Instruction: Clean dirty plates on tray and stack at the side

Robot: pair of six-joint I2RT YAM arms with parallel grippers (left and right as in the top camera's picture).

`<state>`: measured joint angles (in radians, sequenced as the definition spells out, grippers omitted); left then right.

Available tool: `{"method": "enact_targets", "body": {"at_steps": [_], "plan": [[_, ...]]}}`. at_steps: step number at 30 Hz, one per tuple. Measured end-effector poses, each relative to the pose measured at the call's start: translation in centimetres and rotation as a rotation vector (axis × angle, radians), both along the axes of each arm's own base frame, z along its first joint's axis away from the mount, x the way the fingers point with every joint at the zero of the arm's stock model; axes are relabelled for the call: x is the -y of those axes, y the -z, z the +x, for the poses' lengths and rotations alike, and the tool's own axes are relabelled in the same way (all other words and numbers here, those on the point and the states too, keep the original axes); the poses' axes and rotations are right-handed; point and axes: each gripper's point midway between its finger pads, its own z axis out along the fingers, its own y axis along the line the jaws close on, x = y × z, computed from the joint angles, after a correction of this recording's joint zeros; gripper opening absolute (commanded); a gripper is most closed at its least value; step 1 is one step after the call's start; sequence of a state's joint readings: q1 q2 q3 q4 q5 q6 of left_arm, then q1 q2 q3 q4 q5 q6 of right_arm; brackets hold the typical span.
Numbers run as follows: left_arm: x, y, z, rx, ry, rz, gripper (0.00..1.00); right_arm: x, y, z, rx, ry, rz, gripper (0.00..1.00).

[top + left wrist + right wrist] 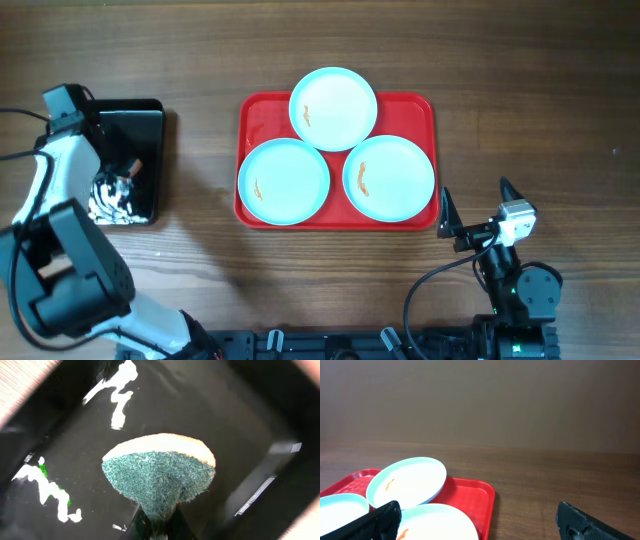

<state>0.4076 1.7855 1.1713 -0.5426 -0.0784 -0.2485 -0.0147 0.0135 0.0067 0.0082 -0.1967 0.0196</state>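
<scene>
1. Wooden surface carries everything. At the left of the overhead frame the left tool is pinching a green-and-yellow sponge above the glossy black tray.
2. The right tool, at lower right, stands spread wide with nothing between its fingers.
3. Just up and left of it lies the red tray, its long axis running left to right across the frame.
4. Three round plates sit face up in the tray, one at the top and two below, rims meeting. Each has an orange smear.
</scene>
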Motion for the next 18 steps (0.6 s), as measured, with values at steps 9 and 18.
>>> {"method": "enact_targets", "body": {"at_steps": [9, 18], "plan": [[-0.1, -5.9, 0.5, 0.146, -0.012, 0.05, 0.04, 0.0, 0.0, 0.0, 0.0, 0.0, 0.0, 1.0], [0.3, -2.4, -0.3, 0.091, -0.011, 0.023, 0.04, 0.0, 0.0, 0.0, 0.0, 0.0, 0.0, 1.0]]}}
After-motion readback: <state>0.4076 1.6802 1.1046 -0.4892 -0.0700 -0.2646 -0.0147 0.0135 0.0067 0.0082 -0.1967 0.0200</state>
